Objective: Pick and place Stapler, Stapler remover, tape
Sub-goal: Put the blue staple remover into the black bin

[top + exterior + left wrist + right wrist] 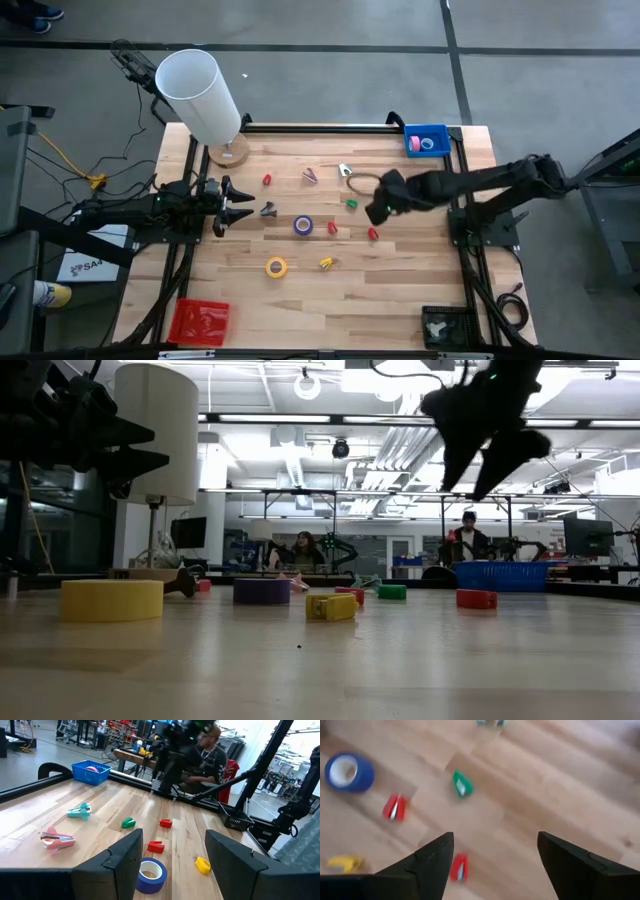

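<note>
The right gripper (377,213) hangs wide open and empty above the green stapler; the left gripper (240,206), also open, waits at the table's left edge.

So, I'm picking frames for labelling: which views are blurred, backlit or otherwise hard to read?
Right wrist view: motion-smeared, the blue tape and green stapler soft-edged. Low view: bright ceiling lights make the right gripper a black silhouette. High view: evenly lit and sharp. Left wrist view: table crisp, the left gripper very dark.
</note>
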